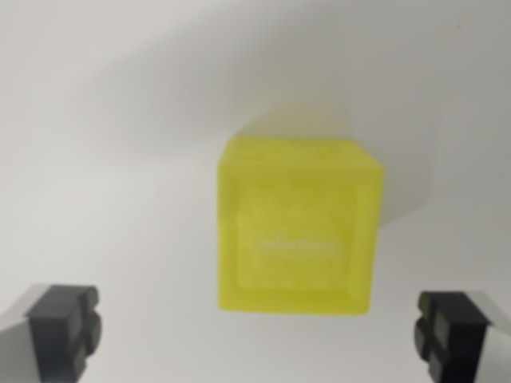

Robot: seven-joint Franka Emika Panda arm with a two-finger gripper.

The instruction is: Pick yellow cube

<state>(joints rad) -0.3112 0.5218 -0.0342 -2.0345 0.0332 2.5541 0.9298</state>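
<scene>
A yellow cube rests on a plain white surface, filling the middle of the wrist view; its top face carries faint raised lettering and the picture is a little blurred. My gripper is open, with one black fingertip at the bottom left corner and the other at the bottom right. The cube lies between the two fingers in width but above them in the picture. Neither pad touches it, and white surface shows on both sides.
The white surface spreads around the cube on every side. A soft grey shadow falls behind and to the right of the cube.
</scene>
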